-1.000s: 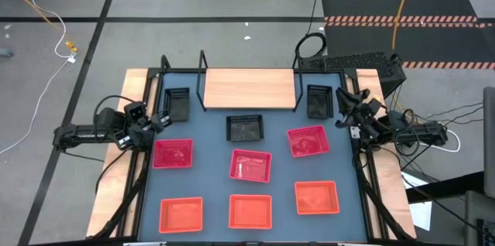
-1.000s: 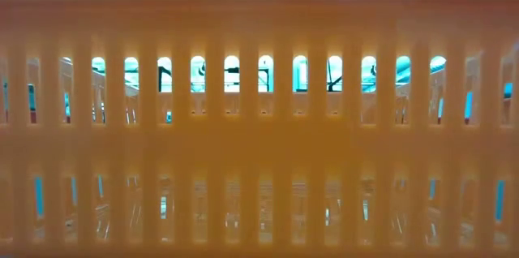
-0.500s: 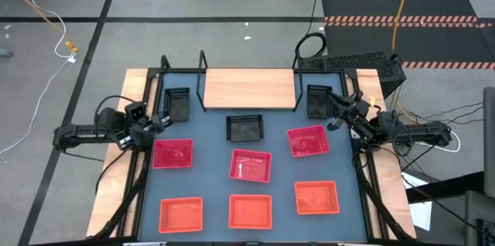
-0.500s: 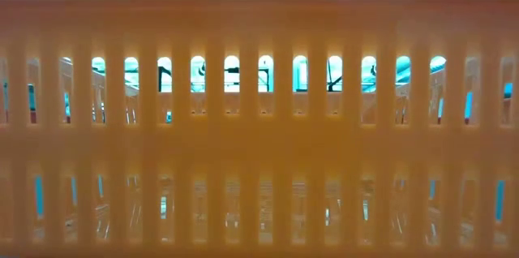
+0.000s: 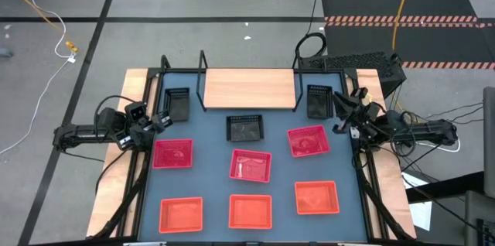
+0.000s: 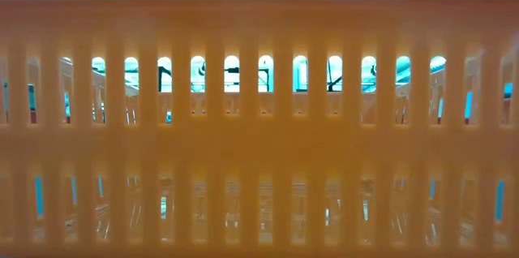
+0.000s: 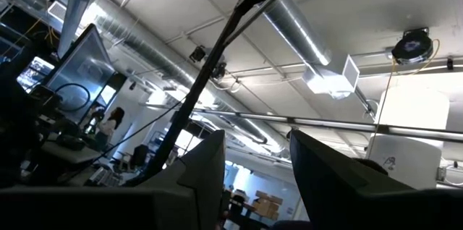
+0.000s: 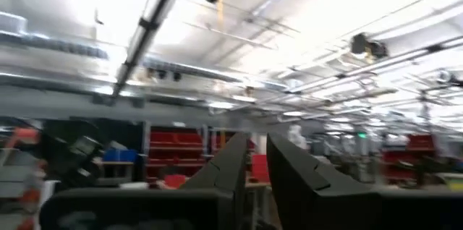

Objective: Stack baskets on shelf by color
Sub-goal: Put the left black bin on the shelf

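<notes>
Near row, six o'clock edge of the surface (image 5: 209,134): three orange-red baskets (image 5: 250,211), side by side. Middle row: three pinkish-red baskets (image 5: 250,165). Far row: three black baskets (image 5: 245,128), one central, two flanking the shelf (image 5: 250,89) at twelve o'clock, which stands bare.

We judge every basket light, stiff mesh plastic, slightly slick; best taken by pinching one rim wall.

Left gripper (image 5: 158,121) waits at nine o'clock, fingers parted. Right gripper (image 5: 346,110) hovers at three o'clock beside a black basket, fingers slightly apart, empty.
</notes>
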{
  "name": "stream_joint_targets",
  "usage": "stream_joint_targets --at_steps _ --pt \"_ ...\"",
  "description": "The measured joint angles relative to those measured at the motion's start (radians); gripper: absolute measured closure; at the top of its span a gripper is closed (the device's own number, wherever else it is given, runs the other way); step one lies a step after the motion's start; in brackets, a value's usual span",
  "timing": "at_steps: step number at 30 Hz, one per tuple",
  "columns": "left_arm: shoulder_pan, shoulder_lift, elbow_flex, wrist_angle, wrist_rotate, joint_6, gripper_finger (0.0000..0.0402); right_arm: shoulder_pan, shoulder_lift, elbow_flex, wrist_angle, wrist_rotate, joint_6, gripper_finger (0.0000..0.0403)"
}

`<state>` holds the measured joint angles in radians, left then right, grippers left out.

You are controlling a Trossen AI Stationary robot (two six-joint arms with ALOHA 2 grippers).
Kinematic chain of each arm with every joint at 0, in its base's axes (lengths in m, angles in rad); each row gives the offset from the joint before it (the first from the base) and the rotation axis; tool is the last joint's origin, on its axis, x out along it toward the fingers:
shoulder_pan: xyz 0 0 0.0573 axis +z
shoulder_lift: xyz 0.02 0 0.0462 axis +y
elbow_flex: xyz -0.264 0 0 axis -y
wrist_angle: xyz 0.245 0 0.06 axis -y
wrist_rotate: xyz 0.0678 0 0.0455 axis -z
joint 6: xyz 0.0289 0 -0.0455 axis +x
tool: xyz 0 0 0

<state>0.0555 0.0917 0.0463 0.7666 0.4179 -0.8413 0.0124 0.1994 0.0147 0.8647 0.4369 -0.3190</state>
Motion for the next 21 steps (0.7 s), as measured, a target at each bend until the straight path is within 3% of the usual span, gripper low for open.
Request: stream_joint_targets --at_steps 21 --pt "0.0 0.0 0.0 0.048 -0.011 -0.01 0.0245 -0.034 0.23 0.0 0.153 -0.019 0.116 0.0353"
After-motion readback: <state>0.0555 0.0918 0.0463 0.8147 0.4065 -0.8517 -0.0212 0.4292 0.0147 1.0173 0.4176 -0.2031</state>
